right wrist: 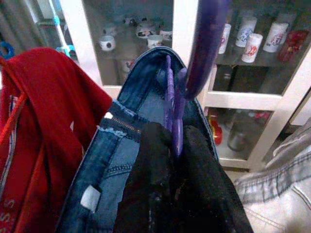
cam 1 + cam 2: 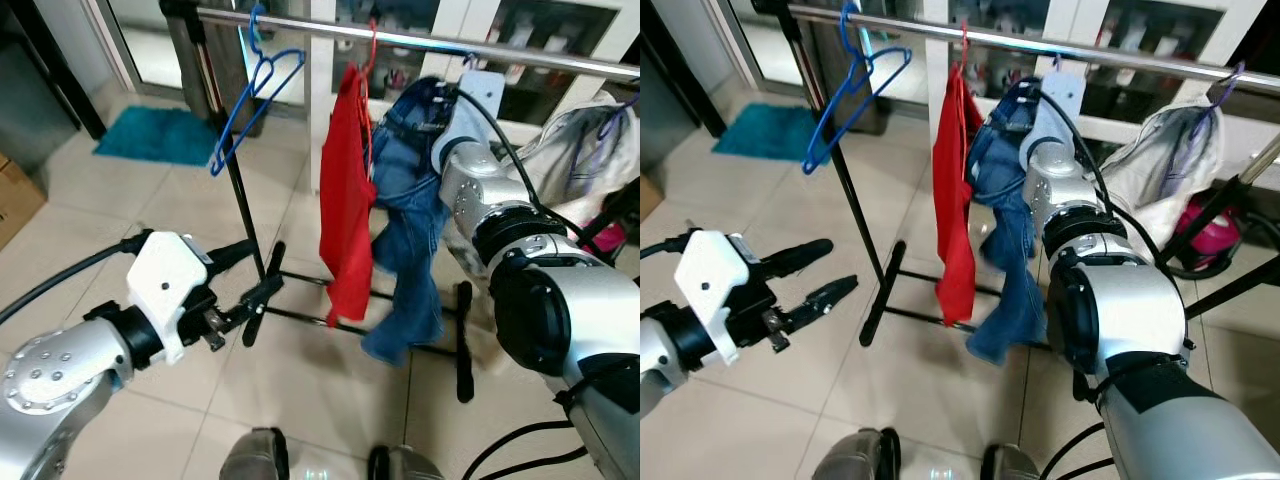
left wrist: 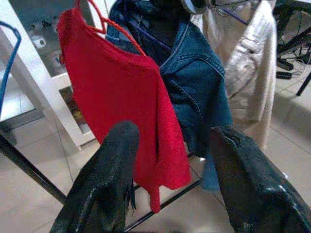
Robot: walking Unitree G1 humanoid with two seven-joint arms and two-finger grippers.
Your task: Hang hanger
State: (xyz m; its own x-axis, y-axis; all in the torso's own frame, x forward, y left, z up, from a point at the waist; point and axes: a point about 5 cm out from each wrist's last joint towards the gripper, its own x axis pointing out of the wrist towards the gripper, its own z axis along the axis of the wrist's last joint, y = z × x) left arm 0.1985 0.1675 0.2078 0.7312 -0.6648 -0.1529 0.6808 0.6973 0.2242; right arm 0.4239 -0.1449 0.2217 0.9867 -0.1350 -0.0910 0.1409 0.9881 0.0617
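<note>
Clamped around a purple hanger (image 1: 176,109), the right gripper (image 1: 177,145), both black fingers pressed against the thin plastic just under its hook. Draped over that hanger, a pair of blue jeans (image 2: 405,235), hanging down past the rack's base toward the tiled floor (image 2: 150,200). Raised high on the right, the silver right arm (image 2: 1080,230), reaching away from the body up to the metal rail (image 2: 430,42). Cannot tell from the head views whether the purple hook already sits on the rail or just below it.

Immediately left of the jeans, a red shirt (image 2: 347,200) on a red hanger (image 3: 104,22), touching the denim along its edge. Farther left on the same rail, an empty blue hanger (image 2: 252,95), tilted, well apart from the shirt. On the right, past the jeans, a pale denim garment (image 2: 1165,160) on another hanger.

Low on the left and nearer, the left gripper (image 2: 252,285), fingers spread wide with nothing between them, held out level near the rack's black upright (image 2: 243,200). Well apart from the purple hanger, this one.

Behind the rail, a white cabinet (image 1: 187,58) with glass doors and cups on its shelves. Far left on the floor, a teal mat (image 2: 160,133).
</note>
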